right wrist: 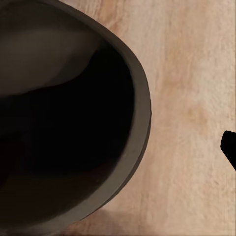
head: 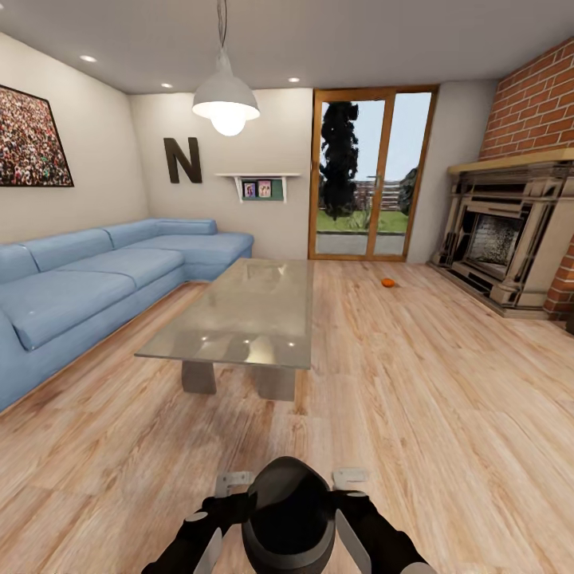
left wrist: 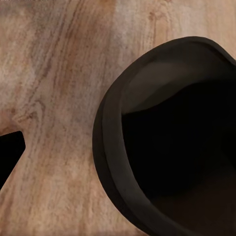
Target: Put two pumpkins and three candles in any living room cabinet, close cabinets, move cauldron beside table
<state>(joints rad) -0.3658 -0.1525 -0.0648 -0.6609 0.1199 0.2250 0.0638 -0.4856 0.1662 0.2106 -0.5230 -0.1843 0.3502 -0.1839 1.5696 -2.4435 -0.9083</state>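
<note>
You are holding the cauldron (head: 287,514) between your two arms, low and directly in front of your trunk, with the left gripper (head: 233,483) sitting just beside its left rim and the right gripper (head: 351,478) just beside its right rim. Whether either gripper is clamping the rim or merely lying against it cannot be told; the fingers are mostly hidden. In the left wrist view the cauldron's thick black rim (left wrist: 110,162) is lying close alongside the gripper over wood floor (left wrist: 54,73); the right wrist view is showing the same rim (right wrist: 140,123) on its other side. Ahead of both grippers, the low glass-topped table (head: 239,315) is standing well apart from the cauldron. One pumpkin (head: 387,282) is lying on the floor far beyond the right gripper, near the fireplace (head: 502,239). A blue corner sofa (head: 96,279) is running along the wall beyond the left gripper.
</note>
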